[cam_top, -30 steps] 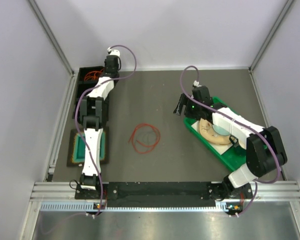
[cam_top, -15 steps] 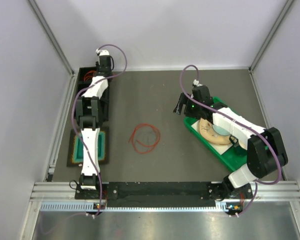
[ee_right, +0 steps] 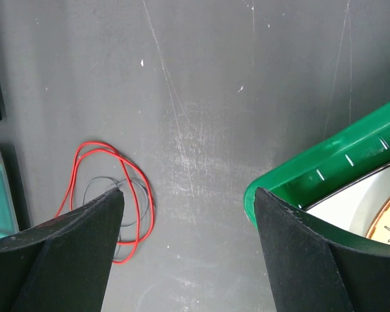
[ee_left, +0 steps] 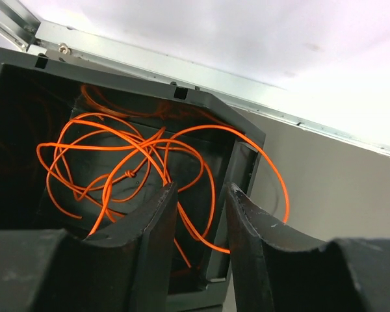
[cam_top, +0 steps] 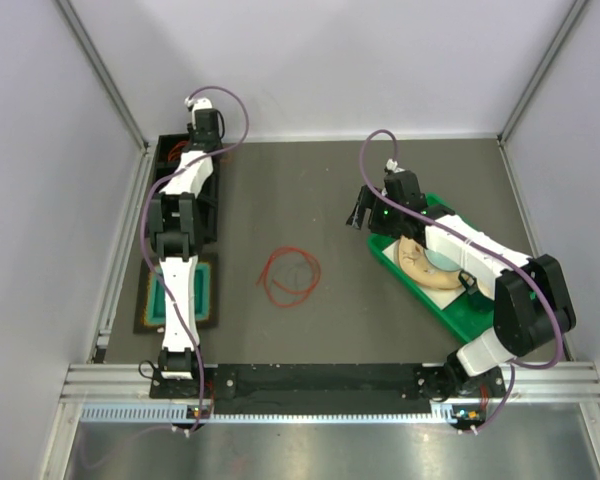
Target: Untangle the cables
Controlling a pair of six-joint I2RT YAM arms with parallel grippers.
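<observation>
Top external view: the left arm [cam_top: 185, 185] stretches straight out along the left side of the table [cam_top: 310, 190], its wrist over the black bin [cam_top: 165, 150] in the far-left corner. The left gripper itself is hidden there. On the left wrist view, the left gripper [ee_left: 201, 224] points down into the bin [ee_left: 214, 107], jaws parted by a narrow gap and clamping nothing. Several strands of the orange cables [ee_left: 130, 162] show through that gap, lower in the bin. The tangle fills the bin's floor, and 1 loop arcs out past its right wall, over the table.

The right arm [cam_top: 470, 250] bends back over the green tray [cam_top: 450, 300], and the right gripper [cam_top: 360, 215] hangs beside the tray's far-left corner. Its jaws [ee_right: 188, 247] stand wide apart and empty above bare table, the tray's rim [ee_right: 325, 169] just beside the right finger.

Mid-table, well apart from both grippers, lies a red cable [cam_top: 288, 275] in loose loops with a thin dark cable [ee_right: 133, 195] coiled inside it. Open table surrounds this pair.

A teal tray [cam_top: 208, 290] sits under the left arm's near section. A tan object [cam_top: 420, 265] lies in the green tray, partly under the right arm.
</observation>
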